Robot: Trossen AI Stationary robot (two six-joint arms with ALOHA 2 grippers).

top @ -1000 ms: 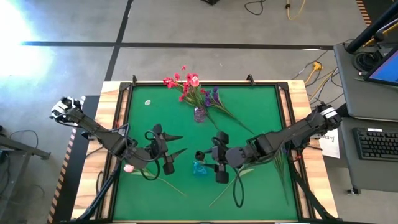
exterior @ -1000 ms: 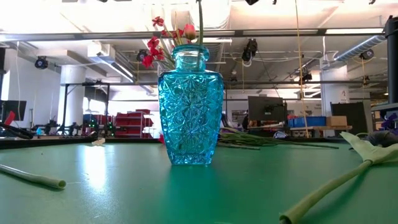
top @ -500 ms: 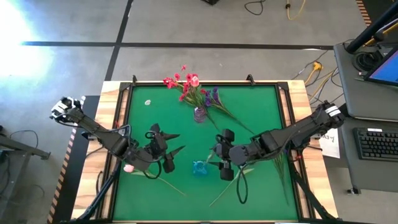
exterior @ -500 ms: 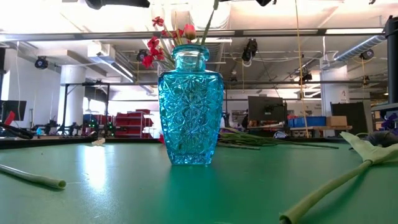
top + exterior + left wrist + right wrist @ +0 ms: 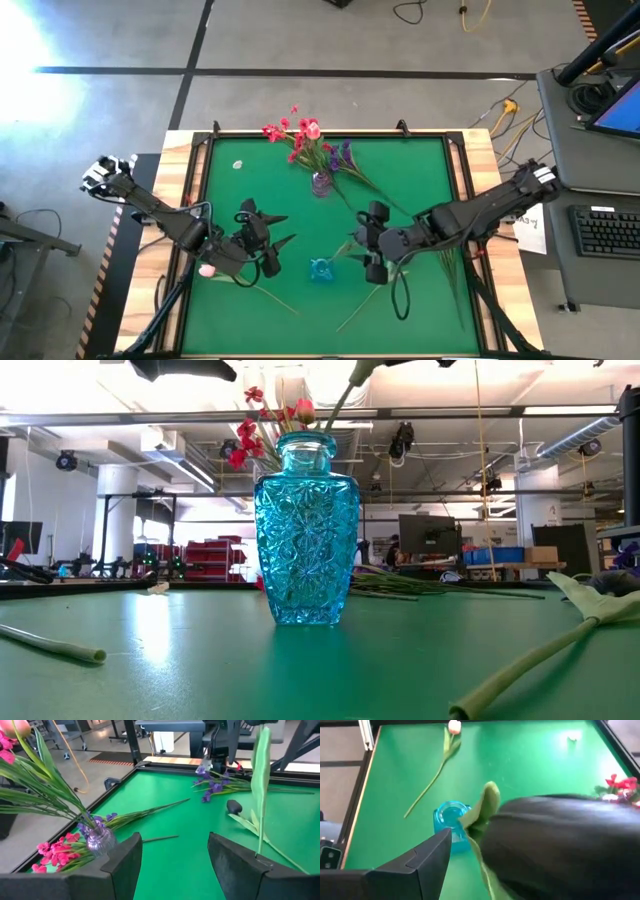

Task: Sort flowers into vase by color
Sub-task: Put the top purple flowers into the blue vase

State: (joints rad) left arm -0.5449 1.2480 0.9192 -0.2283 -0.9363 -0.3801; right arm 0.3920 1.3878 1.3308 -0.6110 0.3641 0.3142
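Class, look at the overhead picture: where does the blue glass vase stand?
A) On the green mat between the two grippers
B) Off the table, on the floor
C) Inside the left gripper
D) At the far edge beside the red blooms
A: the blue glass vase stands on the green mat, with the left gripper on one side and the right gripper on the other.

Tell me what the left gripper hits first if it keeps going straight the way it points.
Probably nothing close: the left gripper points over bare green table toward the purple flowers near the far edge, though depth is uncertain.
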